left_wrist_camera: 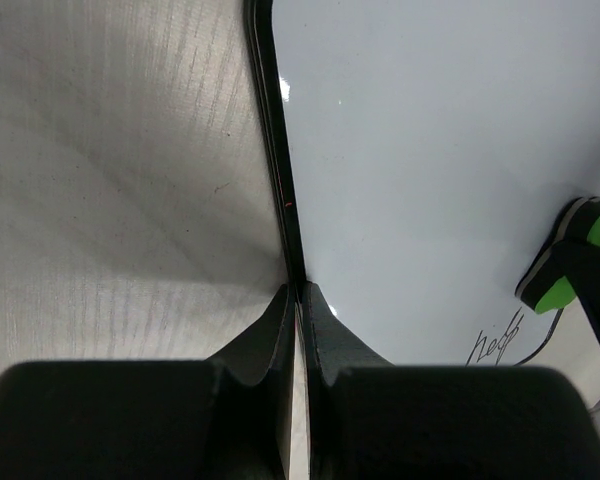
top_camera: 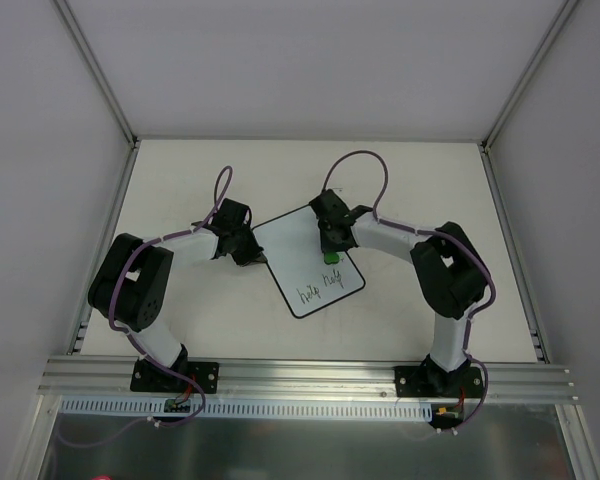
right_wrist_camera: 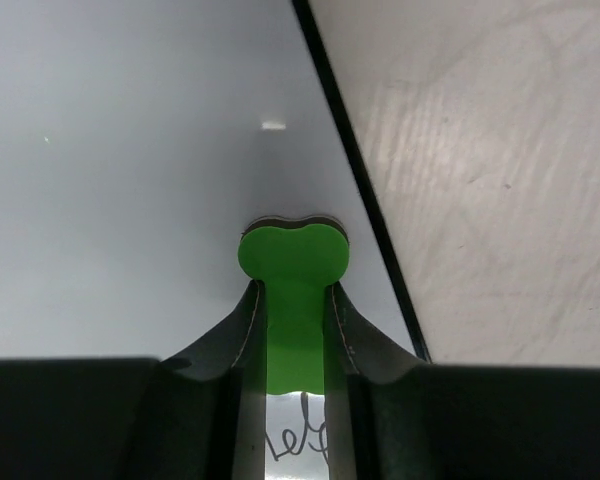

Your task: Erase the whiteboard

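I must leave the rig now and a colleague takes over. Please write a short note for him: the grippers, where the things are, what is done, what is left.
Left gripper: shut on the left edge of the whiteboard, which lies flat and turned at an angle on the table.
Right gripper: shut on the green eraser. The eraser's head is on or just above the board, close to its right edge.
Done: the far part of the board is blank.
Left: the handwriting along the near edge is not wiped yet. The eraser is just beyond it.
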Action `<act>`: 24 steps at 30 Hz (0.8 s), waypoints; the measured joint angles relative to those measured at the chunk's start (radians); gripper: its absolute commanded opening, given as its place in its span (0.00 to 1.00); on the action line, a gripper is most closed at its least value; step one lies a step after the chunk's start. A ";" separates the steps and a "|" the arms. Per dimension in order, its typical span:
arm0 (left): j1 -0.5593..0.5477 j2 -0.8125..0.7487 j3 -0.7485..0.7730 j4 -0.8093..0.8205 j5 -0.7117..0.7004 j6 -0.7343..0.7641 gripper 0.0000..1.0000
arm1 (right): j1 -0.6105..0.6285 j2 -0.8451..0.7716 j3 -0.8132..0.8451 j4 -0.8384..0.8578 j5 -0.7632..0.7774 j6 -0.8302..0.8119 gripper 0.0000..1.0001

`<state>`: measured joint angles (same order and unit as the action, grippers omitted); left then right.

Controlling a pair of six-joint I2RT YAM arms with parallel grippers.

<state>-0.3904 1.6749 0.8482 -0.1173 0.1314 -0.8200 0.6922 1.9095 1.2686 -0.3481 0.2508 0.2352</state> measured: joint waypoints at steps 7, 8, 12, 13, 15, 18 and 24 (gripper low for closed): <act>0.000 0.000 0.000 0.000 0.000 0.000 0.00 | 0.034 -0.033 -0.044 0.004 -0.004 0.002 0.00; 0.000 0.000 0.000 0.000 0.000 0.000 0.00 | 0.031 -0.036 -0.050 0.008 -0.006 0.005 0.00; 0.002 -0.001 -0.001 0.000 0.000 0.000 0.00 | -0.001 -0.058 -0.083 0.028 -0.029 0.013 0.00; 0.003 -0.002 -0.002 0.001 0.001 0.000 0.00 | -0.014 -0.066 -0.093 0.031 -0.032 0.015 0.00; 0.006 -0.002 -0.004 0.004 0.006 0.000 0.00 | -0.047 -0.085 -0.116 0.032 -0.033 0.018 0.00; 0.006 -0.003 -0.006 0.005 0.010 0.000 0.00 | -0.095 -0.114 -0.149 0.034 -0.029 0.022 0.00; 0.006 -0.004 -0.007 0.004 0.014 0.000 0.00 | -0.110 -0.126 -0.164 0.017 -0.008 0.019 0.00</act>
<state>-0.3840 1.6711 0.8413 -0.1131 0.1459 -0.8200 0.5819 1.7832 1.1049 -0.3309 0.2424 0.2539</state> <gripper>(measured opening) 0.017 0.228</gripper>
